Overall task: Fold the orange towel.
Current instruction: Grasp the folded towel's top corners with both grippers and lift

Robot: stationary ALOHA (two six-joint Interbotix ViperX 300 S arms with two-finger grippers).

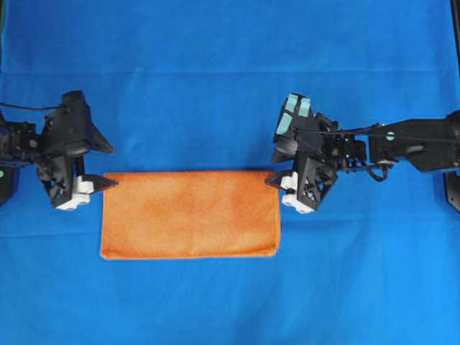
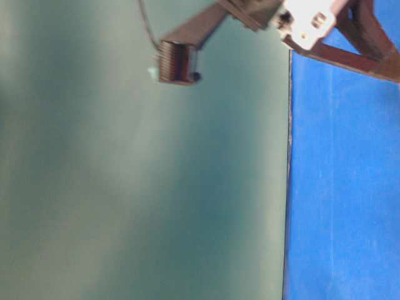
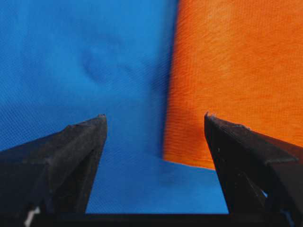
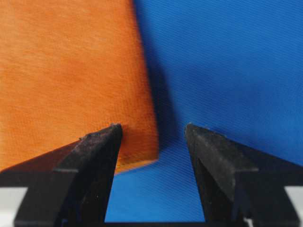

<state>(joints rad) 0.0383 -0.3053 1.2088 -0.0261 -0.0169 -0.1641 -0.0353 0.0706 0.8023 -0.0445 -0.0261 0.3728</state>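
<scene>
At centre of the bench, on the blue table cloth (image 1: 215,86), the orange towel (image 1: 190,213) lies flat as a wide rectangle. At 9 o'clock of the towel, the left end effector (image 1: 100,182) sits beside the upper left corner, jaws spread and empty. At 3 o'clock, the right end effector (image 1: 280,180) sits at the upper right corner, jaws likewise spread, one fingertip (image 4: 102,142) over the towel's edge; whether it touches the cloth cannot be told.
</scene>
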